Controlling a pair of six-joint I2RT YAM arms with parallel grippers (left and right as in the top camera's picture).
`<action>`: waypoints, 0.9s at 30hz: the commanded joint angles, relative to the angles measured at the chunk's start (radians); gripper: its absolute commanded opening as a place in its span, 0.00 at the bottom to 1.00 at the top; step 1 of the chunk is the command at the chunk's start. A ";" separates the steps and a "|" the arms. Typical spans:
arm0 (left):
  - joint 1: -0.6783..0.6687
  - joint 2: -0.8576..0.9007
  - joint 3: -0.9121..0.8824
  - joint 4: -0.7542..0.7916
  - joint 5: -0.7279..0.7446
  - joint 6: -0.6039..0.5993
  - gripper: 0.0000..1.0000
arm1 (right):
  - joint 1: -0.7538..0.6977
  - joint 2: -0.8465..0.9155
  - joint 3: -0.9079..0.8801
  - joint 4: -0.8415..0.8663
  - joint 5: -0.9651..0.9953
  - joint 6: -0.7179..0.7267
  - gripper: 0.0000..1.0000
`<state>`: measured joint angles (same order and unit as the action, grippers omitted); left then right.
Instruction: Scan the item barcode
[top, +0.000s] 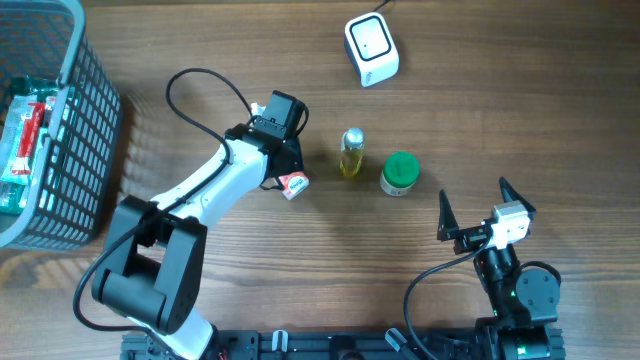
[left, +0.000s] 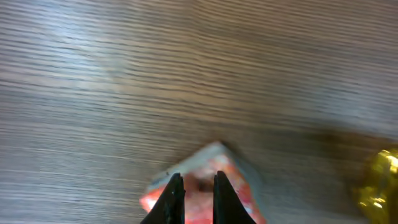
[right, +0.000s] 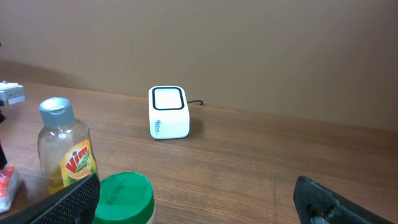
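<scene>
Grasp step: the left end effector (left: 194, 190) is pinched nearly closed on the small red-and-white packet (top: 294, 185), just left of centre on the brown wooden table (top: 520, 90). Next, I judge, it must lift the packet and turn its barcode toward the white box-shaped scanner (top: 371, 48) at upper centre. The right end effector (top: 471, 190) gapes wide, empty. The clear yellow bottle (right: 64, 149) reads "Vim".

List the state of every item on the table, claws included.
left claw, shut on the packet
packet, gripped by the left claw
right claw, open, empty
bottle, upright, capped
green-lidded jar, upright, lid on
scanner, standing, untouched
basket, holding packs
</scene>
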<state>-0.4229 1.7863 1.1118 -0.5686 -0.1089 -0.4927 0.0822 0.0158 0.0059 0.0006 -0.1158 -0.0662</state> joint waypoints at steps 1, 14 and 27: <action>0.009 -0.002 -0.003 0.021 0.060 -0.009 0.06 | -0.005 0.002 -0.001 0.006 -0.013 -0.006 1.00; 0.068 -0.063 -0.002 0.048 -0.021 -0.015 0.04 | -0.005 0.002 -0.001 0.006 -0.013 -0.006 1.00; 0.113 0.006 -0.002 0.072 0.051 -0.013 0.04 | -0.005 0.002 -0.001 0.006 -0.013 -0.006 0.99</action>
<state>-0.2955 1.7481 1.1099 -0.4957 -0.1055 -0.4931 0.0822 0.0158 0.0063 0.0010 -0.1158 -0.0662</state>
